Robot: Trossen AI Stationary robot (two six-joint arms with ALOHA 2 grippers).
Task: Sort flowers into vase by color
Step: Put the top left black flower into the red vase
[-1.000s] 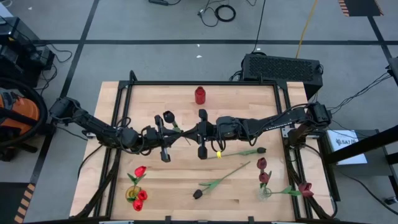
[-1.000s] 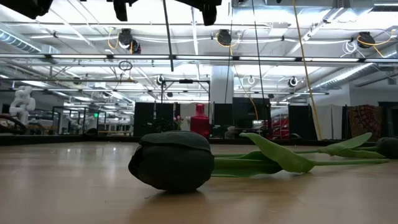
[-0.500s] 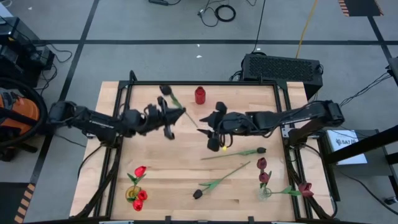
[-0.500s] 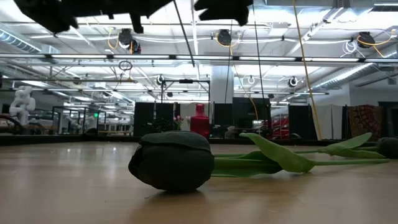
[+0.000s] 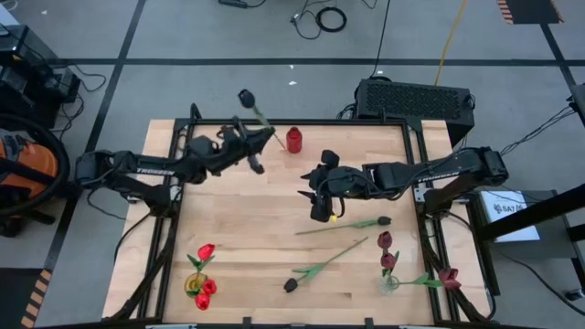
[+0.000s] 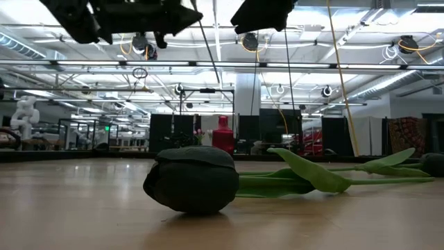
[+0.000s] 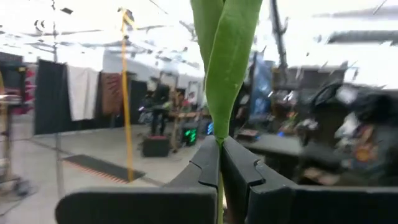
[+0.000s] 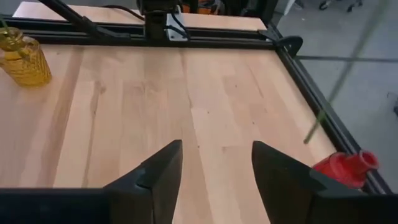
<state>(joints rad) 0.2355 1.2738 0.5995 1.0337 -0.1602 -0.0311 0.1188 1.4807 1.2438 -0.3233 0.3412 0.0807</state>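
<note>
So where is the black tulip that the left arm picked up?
In the high view, the black tulip hangs over the table's far edge, clamped by its stem in the left pincer, beside the red vase.

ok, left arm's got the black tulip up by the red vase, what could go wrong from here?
1. The left gripper is shut on the black tulip's thin stem, with its head hanging out past the table's far edge; a slip could drop it off the table.
2. The red vase is small and narrow-necked, so the stem may miss or tip it.
3. The open right gripper hangs nearby mid-table; the arms could clash.
</note>
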